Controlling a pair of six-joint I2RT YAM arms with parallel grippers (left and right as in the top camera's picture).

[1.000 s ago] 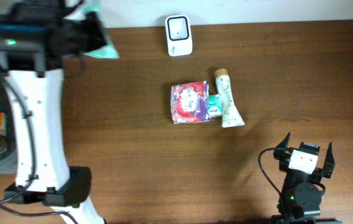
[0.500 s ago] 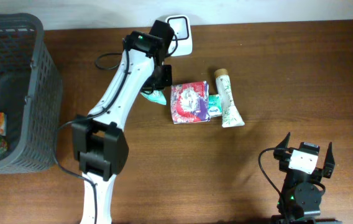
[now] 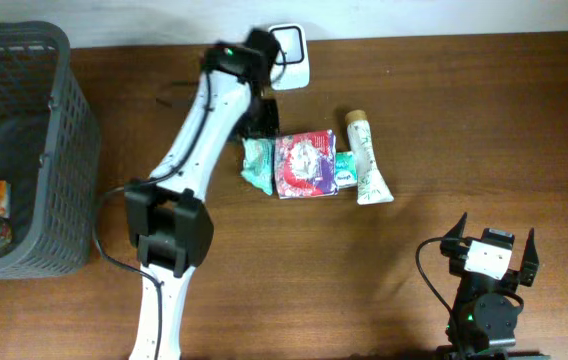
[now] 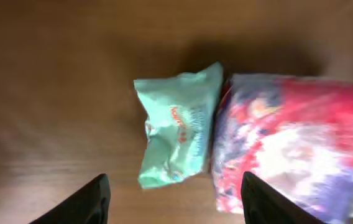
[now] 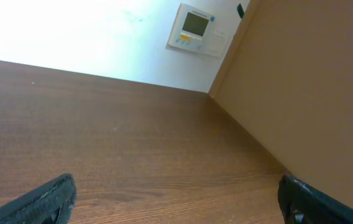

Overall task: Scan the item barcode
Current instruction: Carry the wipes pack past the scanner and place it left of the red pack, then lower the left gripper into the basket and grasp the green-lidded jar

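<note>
A mint-green packet [image 3: 257, 165] [image 4: 176, 134] is falling toward the table, just released, beside a red and purple packet [image 3: 307, 165] [image 4: 294, 143]. My left gripper [image 3: 260, 128] [image 4: 173, 208] hovers just above the green packet, open, with nothing between its fingers. A white scanner [image 3: 287, 57] stands at the table's back edge, close behind the left arm. My right gripper [image 3: 489, 248] [image 5: 179, 205] rests open near the front right, far from the items, with only bare table between its fingers.
A small green box [image 3: 345, 170] and a white tube [image 3: 367, 160] lie right of the red packet. A grey mesh basket [image 3: 59, 150] at the far left holds a few items. A brown wall panel [image 5: 307, 87] rises beside the right gripper.
The left arm swung from the basket side to the items, carrying the green packet. Its jaws have opened and the packet is now falling toward the table beside the red packet.
</note>
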